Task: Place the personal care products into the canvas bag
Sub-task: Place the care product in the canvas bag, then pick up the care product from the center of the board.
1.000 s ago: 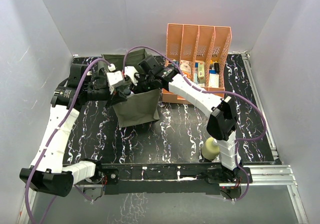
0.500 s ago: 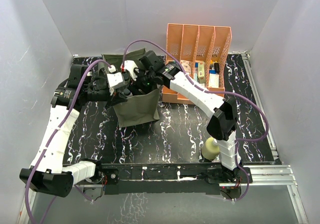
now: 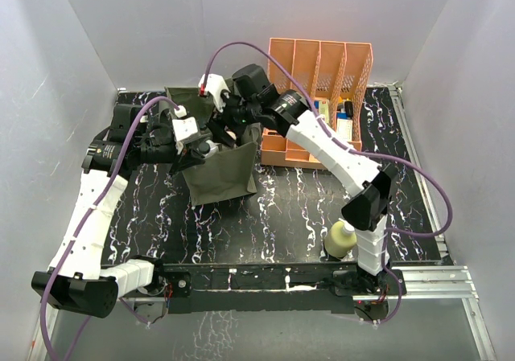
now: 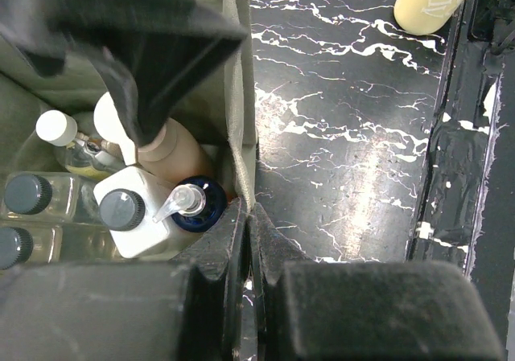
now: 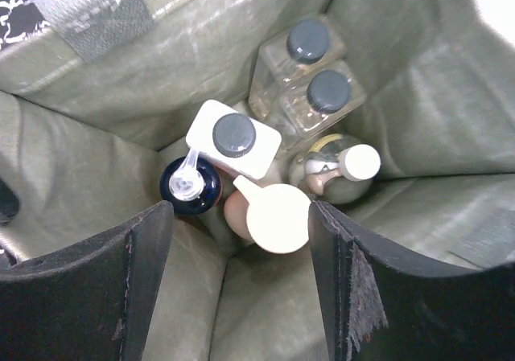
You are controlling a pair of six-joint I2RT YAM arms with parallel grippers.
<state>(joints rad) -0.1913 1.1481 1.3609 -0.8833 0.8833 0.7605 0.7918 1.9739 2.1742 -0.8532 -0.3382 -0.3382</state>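
The olive canvas bag [image 3: 224, 176] stands open at the middle left. My left gripper [image 4: 248, 213] is shut on the bag's near rim [image 4: 238, 112], holding it up. Just above the bag's mouth my right gripper [image 5: 240, 213] hangs open with nothing in it. Inside stand two clear dark-capped bottles [image 5: 308, 41], a white grey-capped bottle [image 5: 233, 136], a blue pump bottle [image 5: 189, 186], a beige bottle [image 5: 278, 216] and a white-capped clear bottle [image 5: 338, 168]. A pale yellow bottle [image 3: 340, 239] stands on the table by the right arm's base.
A peach slotted organiser [image 3: 320, 67] with small boxes and tubes stands right of the bag at the back. White walls enclose the black marbled table [image 3: 282, 208]. The right arm's cable loops over the organiser.
My right gripper has opened and lifted up and back from the bag's mouth. The left gripper has stayed shut on the rim.
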